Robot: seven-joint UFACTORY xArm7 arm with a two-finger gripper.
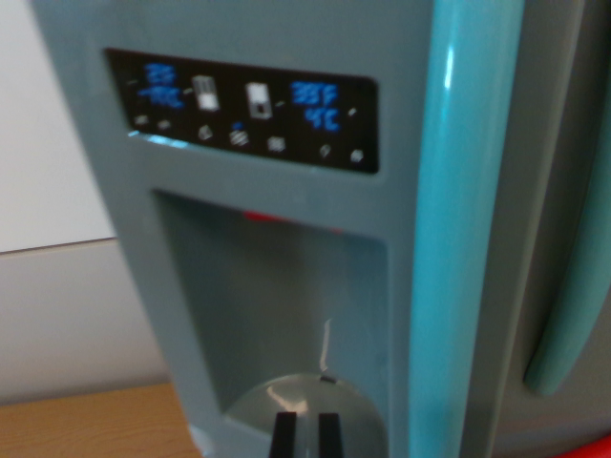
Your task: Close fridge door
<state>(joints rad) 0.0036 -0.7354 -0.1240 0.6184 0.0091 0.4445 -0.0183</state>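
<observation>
Close up, blurred; fridge door [286,286] filled the wrist view, edges cut off; black display panel [243,110] above dispenser recess [277,305], digits hard to read; turquoise handle [458,229] right of recess, second handle [573,305] beyond; gripper [305,434] below recess, only two dark fingertips seen, narrowly apart, holding nothing visible; wooden tabletop [91,425] left of door.

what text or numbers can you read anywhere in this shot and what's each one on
"35°F" over "4°C", roughly, in blue digits on the right of the fridge door's black display panel; blurred, so not certain.
Blue digits on the left of the same panel: too blurred to read.
Small icons and the two white symbols on the panel: pictograms, no legible words.
Dispenser recess, turquoise handle, gripper: no text seen.
</observation>
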